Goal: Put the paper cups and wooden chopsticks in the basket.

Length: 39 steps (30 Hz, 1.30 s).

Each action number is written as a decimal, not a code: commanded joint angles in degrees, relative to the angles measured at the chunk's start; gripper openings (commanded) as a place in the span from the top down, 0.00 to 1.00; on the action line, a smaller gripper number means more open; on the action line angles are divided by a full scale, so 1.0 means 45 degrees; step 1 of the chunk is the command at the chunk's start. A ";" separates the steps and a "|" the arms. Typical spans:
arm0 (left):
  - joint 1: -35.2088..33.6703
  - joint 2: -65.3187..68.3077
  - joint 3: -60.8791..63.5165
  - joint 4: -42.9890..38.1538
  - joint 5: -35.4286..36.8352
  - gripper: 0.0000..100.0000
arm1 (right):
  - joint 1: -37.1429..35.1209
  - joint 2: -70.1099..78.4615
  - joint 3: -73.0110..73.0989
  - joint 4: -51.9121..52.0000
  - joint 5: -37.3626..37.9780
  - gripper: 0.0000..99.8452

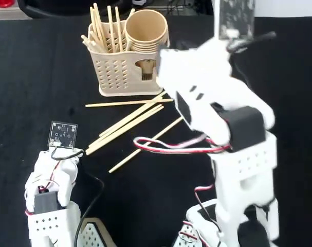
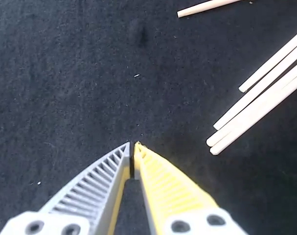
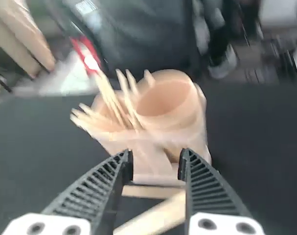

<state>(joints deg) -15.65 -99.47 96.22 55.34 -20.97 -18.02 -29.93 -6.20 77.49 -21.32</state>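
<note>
The black desk [image 1: 37,77] carries a beige perforated plastic basket [image 1: 120,72], just ahead of the right end effector [image 3: 155,156], and loose pale wooden chopsticks [image 1: 127,121] nearby.

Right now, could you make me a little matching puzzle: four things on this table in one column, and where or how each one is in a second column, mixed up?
Things:
1. paper cups
2. loose chopsticks
3. left tool
4. right tool

Place or state:
A. open, pointing at the basket
B. stacked inside the basket
C. lying on the black table
D. shut, with nothing in it

Pairs: 1-B, 2-C, 3-D, 4-A.
</note>
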 commanded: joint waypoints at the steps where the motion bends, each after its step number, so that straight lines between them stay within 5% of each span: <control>1: -0.0049 -0.0117 -0.0147 0.0039 -0.0098 0.97 | 0.1153 -0.0713 0.2022 0.0645 -0.1680 0.83; 5: -0.0049 -0.0117 -0.0147 0.0039 -0.0098 0.97 | 0.1934 -0.0772 0.5324 -0.0274 -0.3927 0.83; 16: -0.0049 -0.0117 -0.0147 0.0020 -0.0098 0.97 | 0.1739 -0.0635 1.2669 -0.6642 -0.6252 0.89; 20: -0.0049 -0.0117 -0.0147 0.0039 -0.0098 0.97 | 0.1621 0.0459 1.2474 -0.6935 -0.6369 0.97; 26: -0.0049 -0.0117 -0.0147 0.0039 -0.0098 0.97 | 0.1661 0.3683 1.0774 -0.7033 -0.6916 0.89; 39: -0.0049 -0.0117 -0.0147 0.0059 -0.0098 0.97 | 0.1680 0.7199 0.8039 -0.7111 -0.7795 0.89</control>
<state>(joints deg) -15.65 -99.47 96.22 55.34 -21.05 -10.46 1.36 34.51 46.29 -54.99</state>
